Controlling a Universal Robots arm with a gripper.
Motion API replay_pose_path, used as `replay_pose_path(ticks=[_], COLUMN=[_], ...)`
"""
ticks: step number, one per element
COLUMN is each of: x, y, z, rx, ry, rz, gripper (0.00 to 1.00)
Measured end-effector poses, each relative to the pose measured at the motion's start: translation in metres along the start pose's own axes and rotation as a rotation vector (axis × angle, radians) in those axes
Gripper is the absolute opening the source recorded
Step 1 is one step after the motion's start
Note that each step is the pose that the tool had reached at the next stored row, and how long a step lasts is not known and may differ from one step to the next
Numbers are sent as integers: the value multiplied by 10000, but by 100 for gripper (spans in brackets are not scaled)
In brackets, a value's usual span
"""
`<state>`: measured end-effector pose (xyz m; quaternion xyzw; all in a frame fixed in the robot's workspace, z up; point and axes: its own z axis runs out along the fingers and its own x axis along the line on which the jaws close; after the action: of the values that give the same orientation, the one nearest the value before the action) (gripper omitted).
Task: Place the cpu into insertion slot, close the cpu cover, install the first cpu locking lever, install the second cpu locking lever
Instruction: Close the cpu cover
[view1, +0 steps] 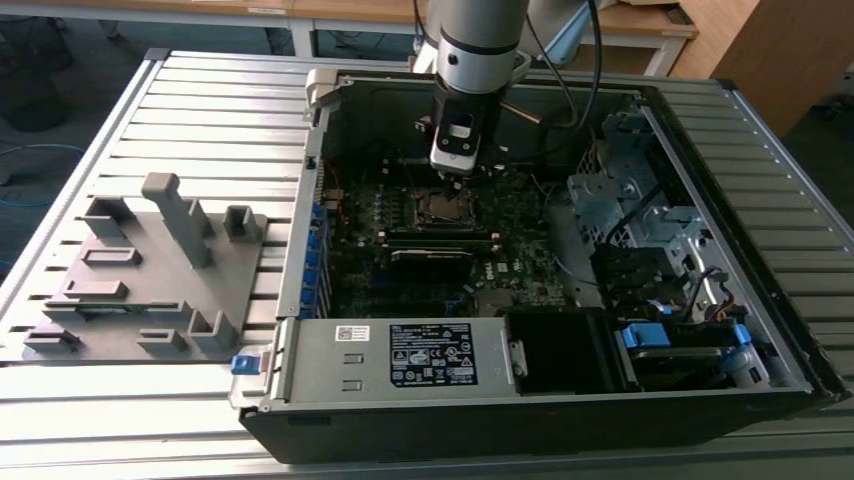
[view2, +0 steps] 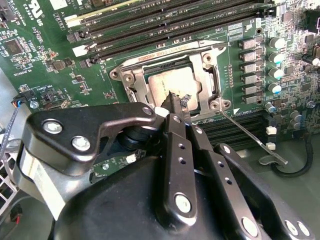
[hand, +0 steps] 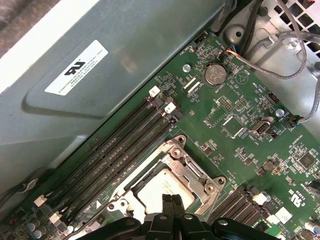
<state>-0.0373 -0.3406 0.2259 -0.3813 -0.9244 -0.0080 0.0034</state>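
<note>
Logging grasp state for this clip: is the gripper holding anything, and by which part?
Nothing is held. The gripper has its fingers shut against each other with nothing between them, tips at the cpu.

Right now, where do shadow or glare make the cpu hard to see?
Second wrist view: the cpu is evenly lit, with mild sheen. First wrist view: the gripper overlaps its edge, no glare. Exterior view: the computer case interior lies in shadow.
</note>
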Motion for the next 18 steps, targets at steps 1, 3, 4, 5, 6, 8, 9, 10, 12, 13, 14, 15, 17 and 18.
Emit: replay_pose_path(ticks=[1,3,4,5,6,8,9,10,12,13,14,15,17,18], x=[0,0,0,0,0,0,0,0,0,0,0,0,0,0], y=[0,0,0,0,0,0,0,0,0,0,0,0,0,0], z=[0,0,0,0,0,0,0,0,0,0,0,0,0,0], rx=[0,0,0,0,1,2,2,2,2,3,3,2,2,2], ry=[0,0,0,0,1,2,2,3,3,2,3,3,3,3], rz=[0,-5,-19,-45,-80,-167,-205,-214,-215,-215,-215,-215,-215,-222], gripper=[10,10,10,10,10,10,10,10,10,10,10,10,10,10])
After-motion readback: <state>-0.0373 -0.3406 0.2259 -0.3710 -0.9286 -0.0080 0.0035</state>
